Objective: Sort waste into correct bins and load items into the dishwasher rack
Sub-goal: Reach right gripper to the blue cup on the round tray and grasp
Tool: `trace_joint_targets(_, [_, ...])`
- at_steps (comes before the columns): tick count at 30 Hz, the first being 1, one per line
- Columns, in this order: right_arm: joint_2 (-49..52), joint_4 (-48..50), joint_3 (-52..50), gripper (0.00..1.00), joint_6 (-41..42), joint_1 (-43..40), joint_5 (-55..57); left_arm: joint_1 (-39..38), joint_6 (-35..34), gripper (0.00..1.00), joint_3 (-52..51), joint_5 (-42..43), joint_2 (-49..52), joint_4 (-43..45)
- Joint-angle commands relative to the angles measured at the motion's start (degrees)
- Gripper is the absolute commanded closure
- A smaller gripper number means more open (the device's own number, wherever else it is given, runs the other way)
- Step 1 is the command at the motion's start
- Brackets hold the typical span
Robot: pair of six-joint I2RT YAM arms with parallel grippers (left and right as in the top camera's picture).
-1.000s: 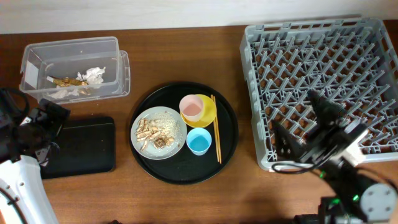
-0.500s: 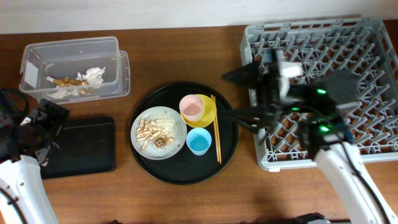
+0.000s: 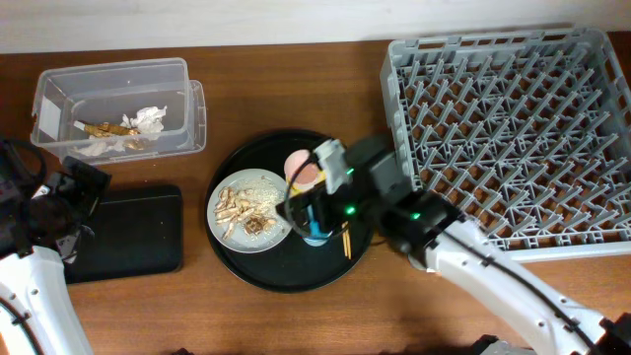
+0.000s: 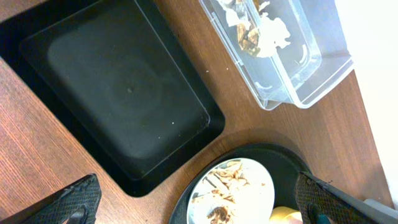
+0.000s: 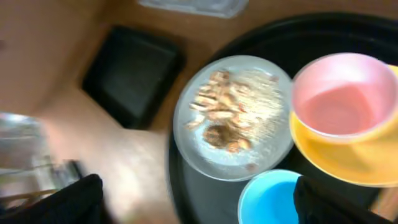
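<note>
My right gripper (image 3: 312, 209) is open and empty above the round black tray (image 3: 258, 268), over the light-blue cup (image 5: 273, 200). In its view lie the grey plate (image 5: 261, 152) with beige food bits (image 5: 224, 115), the pink cup (image 5: 339, 99) and the yellow bowl (image 5: 348, 158) under it. The chopsticks (image 3: 346, 243) are half hidden by the arm. My left gripper (image 3: 61, 200) is open and empty beside the shallow black tray (image 3: 128, 232). The clear tub (image 3: 182, 108) holds a napkin (image 3: 150, 118) and brown scraps (image 3: 103, 129). The grey rack (image 3: 513, 128) stands at the right.
The left wrist view shows the shallow black tray (image 4: 118, 93), the clear tub (image 4: 311, 74) and the plate (image 4: 249, 186). My right arm crosses the table from the lower right, along the rack's front left corner.
My right arm has swung from the rack's front edge leftward to above the round black tray, gripper open. The left arm has not moved.
</note>
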Motion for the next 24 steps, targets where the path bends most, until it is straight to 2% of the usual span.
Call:
trace_joint_targets(1, [-0.24,-0.87,1.84,0.02,-0.74,2.47,11.98,0.33,-0.55,0.01,-0.15,-0.42,0.24,-0.09])
trace_joint_targets(7, [0.52,-1.66,1.84,0.02,0.37,3.21,11.74,0.33,-0.55,0.01,-0.17,-0.42,0.24,-0.09])
trace_joint_targets(13, [4.85,1.55,1.84,0.02,0.44,6.21,11.67,0.33,-0.55,0.01,-0.17,-0.42,0.24,-0.09])
trace_joint_targets(17, [5.62,4.63,1.84,0.02,0.44,6.54,7.5,0.33,-0.55,0.01,-0.17,-0.42,0.24,-0.09])
trace_joint_targets(24, [8.09,4.39,1.84,0.02,0.46,6.56,8.11,0.33,-0.55,0.01,-0.17,-0.42,0.24,-0.09])
